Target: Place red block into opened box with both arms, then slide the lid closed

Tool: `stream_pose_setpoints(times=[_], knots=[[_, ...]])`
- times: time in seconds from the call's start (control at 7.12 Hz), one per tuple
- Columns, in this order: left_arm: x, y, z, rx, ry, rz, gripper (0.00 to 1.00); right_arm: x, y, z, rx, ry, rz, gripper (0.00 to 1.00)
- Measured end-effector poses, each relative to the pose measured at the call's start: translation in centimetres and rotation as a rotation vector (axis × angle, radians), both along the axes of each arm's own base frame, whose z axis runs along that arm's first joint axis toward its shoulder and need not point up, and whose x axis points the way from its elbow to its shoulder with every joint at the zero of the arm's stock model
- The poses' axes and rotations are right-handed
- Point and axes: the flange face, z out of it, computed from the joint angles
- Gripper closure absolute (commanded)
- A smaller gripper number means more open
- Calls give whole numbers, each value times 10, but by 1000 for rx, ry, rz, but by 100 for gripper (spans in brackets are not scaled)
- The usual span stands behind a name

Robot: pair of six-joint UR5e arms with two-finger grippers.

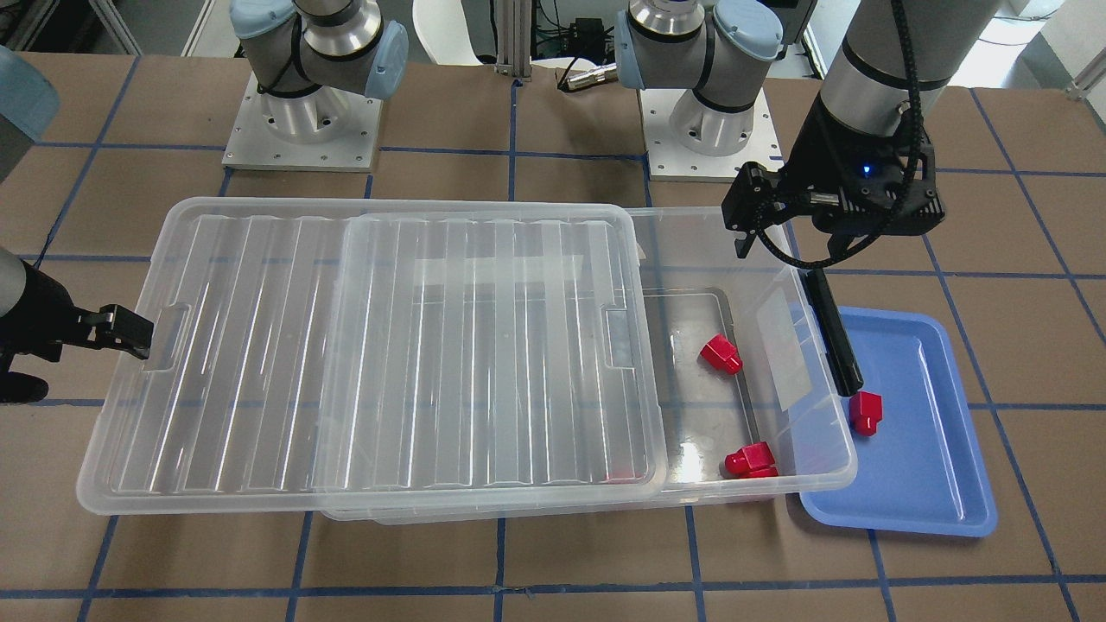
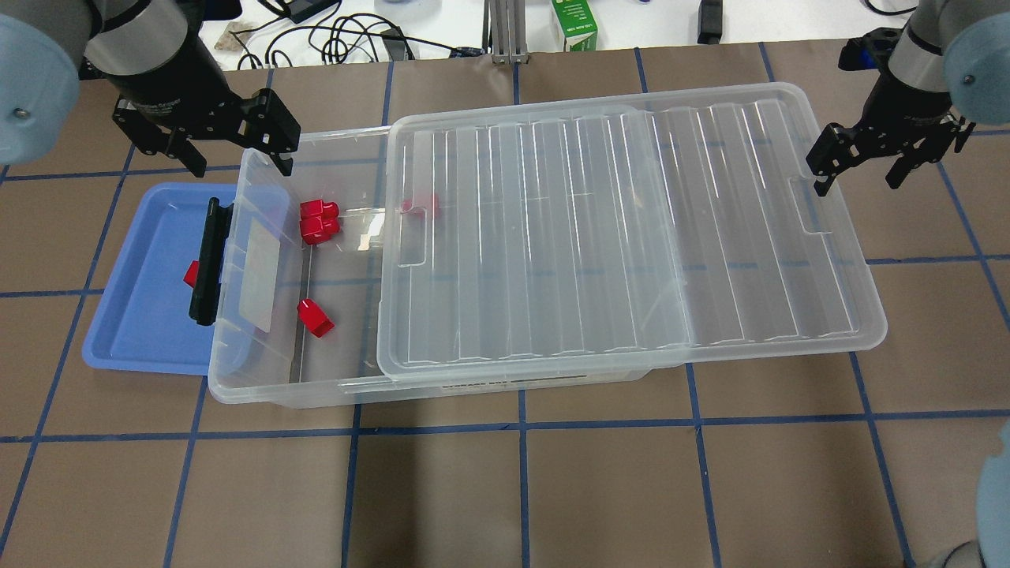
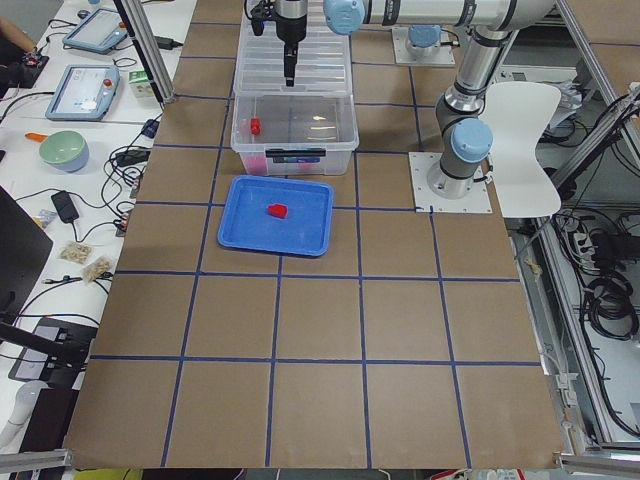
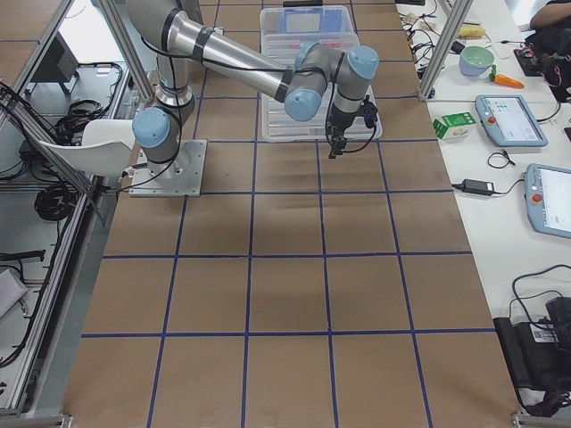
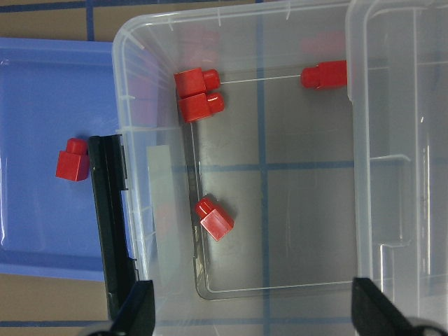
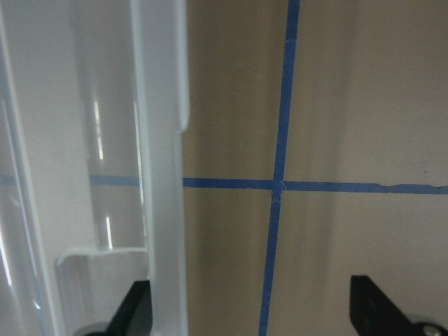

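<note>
One red block (image 2: 191, 274) (image 1: 865, 412) (image 5: 72, 160) lies on a blue tray (image 2: 134, 331), beside the box's black end clip (image 2: 207, 272). Several more red blocks (image 5: 215, 219) lie inside the clear box (image 2: 260, 393). The ribbed lid (image 2: 615, 237) covers most of the box and overhangs its right end; the left end is uncovered. Above that uncovered end hangs my left gripper (image 2: 237, 158) (image 5: 255, 311), open and empty. My right gripper (image 2: 858, 175) (image 6: 252, 311) is open at the lid's far short end, one finger by the notch, holding nothing.
The blue tray (image 1: 933, 449) butts against the box's end. Both arm bases (image 1: 302, 112) stand behind the box. A green carton (image 2: 574, 24) and cables lie past the table's far edge. Brown table with blue tape lines (image 2: 521, 426) runs in front of the box.
</note>
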Motion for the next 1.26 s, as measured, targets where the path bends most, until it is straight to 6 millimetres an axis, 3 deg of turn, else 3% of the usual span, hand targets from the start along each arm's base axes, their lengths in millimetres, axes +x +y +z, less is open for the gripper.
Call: stream_pose_setpoints(times=[0.42,0.84,0.98,1.12,1.26], knots=[[0,0,1,-1,-1,1,0,0,2,5,-7,-3,1,0],[5,0,2,-4,-2,2,0,14,11,29,-36,-6,8,0],[16,-1,4,-8,-7,-4,0,23,21,47,-47,-4,13,0],[41,-5,3,-5,-12,-30,0,33,37,72,-58,0,12,0],[82,-11,-2,6,-10,-59,0,45,54,93,-64,4,-7,0]])
